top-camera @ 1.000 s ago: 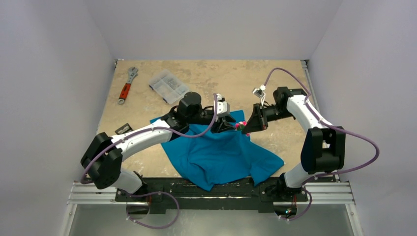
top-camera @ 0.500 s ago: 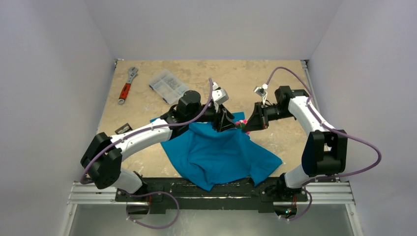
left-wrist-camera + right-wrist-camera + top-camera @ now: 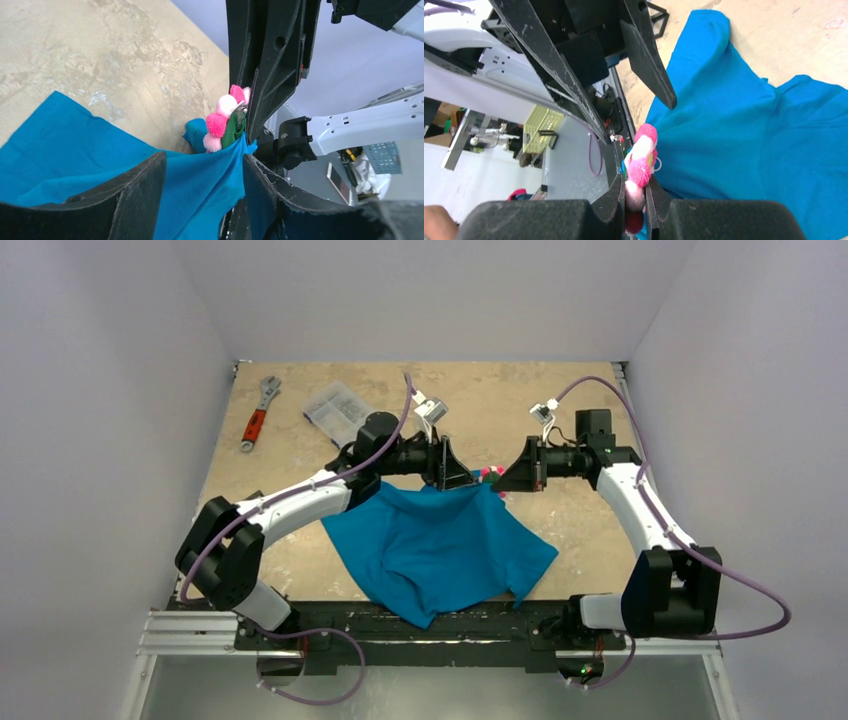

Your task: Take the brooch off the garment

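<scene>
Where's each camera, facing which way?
Top external: overhead, near edge, looking down on the table; left arm, right arm show.
Left wrist: looks right between the left fingers at the brooch; garment between them.
Right wrist: looks left over the right fingers, which pinch the brooch, onto the garment.
Shared: brooch and garment.

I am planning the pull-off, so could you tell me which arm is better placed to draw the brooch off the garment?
Right. The right gripper is shut on the brooch, petals between its fingers. The left gripper stands open over the garment, short of the brooch.
</scene>
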